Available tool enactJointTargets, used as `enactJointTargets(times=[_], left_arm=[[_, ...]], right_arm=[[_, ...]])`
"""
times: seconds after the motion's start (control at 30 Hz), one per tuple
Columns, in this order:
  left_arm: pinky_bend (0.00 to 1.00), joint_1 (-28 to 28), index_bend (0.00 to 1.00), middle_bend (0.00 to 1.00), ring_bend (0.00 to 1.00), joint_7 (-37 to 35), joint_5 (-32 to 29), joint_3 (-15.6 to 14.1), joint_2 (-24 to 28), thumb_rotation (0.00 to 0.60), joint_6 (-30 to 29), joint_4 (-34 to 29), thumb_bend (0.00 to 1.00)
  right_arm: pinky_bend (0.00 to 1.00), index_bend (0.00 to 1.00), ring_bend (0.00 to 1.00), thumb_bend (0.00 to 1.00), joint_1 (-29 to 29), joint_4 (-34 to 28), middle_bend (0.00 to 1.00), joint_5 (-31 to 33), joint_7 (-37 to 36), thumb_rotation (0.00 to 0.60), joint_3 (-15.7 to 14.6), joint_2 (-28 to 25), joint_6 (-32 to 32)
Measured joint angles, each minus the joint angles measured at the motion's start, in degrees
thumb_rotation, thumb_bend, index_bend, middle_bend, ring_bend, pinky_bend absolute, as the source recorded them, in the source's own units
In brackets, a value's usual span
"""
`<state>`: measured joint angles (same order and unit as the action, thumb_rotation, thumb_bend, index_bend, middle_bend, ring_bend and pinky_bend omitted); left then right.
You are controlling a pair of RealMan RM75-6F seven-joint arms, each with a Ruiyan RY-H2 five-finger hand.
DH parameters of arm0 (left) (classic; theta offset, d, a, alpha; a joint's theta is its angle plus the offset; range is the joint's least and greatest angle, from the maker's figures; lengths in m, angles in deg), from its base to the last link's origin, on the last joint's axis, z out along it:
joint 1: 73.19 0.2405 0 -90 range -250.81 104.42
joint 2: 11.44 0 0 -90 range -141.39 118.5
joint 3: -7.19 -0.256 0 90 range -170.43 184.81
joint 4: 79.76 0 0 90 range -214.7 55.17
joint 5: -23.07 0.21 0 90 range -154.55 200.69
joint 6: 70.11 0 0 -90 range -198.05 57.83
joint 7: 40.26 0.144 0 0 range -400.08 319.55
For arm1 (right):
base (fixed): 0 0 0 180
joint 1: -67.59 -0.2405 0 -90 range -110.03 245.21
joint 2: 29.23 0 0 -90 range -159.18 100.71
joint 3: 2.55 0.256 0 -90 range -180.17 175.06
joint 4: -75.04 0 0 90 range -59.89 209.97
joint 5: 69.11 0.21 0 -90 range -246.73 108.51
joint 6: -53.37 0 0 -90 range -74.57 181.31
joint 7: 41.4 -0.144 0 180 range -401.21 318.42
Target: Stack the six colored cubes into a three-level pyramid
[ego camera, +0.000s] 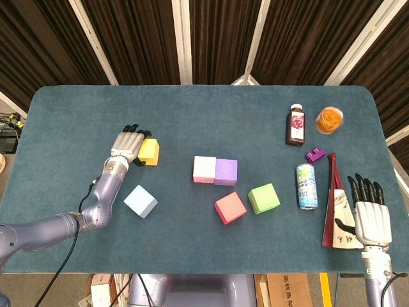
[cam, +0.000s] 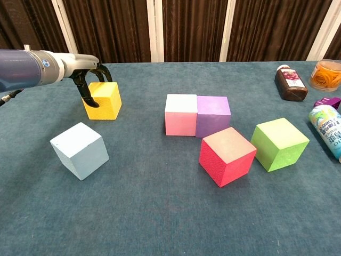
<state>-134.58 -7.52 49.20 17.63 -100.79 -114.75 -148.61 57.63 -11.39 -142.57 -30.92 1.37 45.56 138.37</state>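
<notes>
Teal felt covers the table (ego camera: 192, 109), dark curtains behind it. Nearest lie the red cube (cam: 227, 156), green cube (cam: 279, 143) and light-blue cube (cam: 80, 150); farther back the pink cube (cam: 180, 114) touches the purple cube (cam: 213, 116). Farthest, the left hand (cam: 88, 80) curls its fingers (cam: 84, 90) around the yellow cube (cam: 103, 100), thumb on its near-left side. The right hand (ego camera: 372, 219), fingers apart, rests near a red packet (ego camera: 331, 206).

The left hand (ego camera: 130, 146) is extended forward from a bent arm, its dark fingers (cam: 85, 92) curled downward. The right hand (ego camera: 370, 216) is held flat and palm-down at the near right, fingers straight and slightly apart, with nothing held.
</notes>
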Motion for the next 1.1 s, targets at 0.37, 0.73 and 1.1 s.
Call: enactJointTargets(times=[0.37, 0.73, 1.1], left_arm=[[0.00, -0.4, 0.28, 0.29, 0.00, 1.1, -0.4, -0.1, -0.2, 0.600, -0.4, 0.2, 0.36], [0.00, -1.0, 0.28, 0.30, 0.00, 2.2, -0.1, 0.2, 0.6, 0.600, -1.8, -3.0, 0.40], [0.00, -1.2, 0.26, 0.27, 0.00, 3.3, 0.9, 1.4, 7.1, 0.600, -5.8, -16.9, 0.38]], right_arm=[[0.00, 0.01, 0.00, 0.14, 0.4, 0.3, 0.05, 0.1, 0.5, 0.600, 1.2, 0.6, -1.0], [0.00, 0.01, 0.00, 0.14, 0.9, 0.2, 0.05, 0.2, 0.3, 0.600, 2.1, 0.5, -1.6], [0.00, 0.01, 0.00, 0.14, 1.5, -0.5, 0.05, 0.1, -0.6, 0.600, 2.9, -0.2, -1.6]])
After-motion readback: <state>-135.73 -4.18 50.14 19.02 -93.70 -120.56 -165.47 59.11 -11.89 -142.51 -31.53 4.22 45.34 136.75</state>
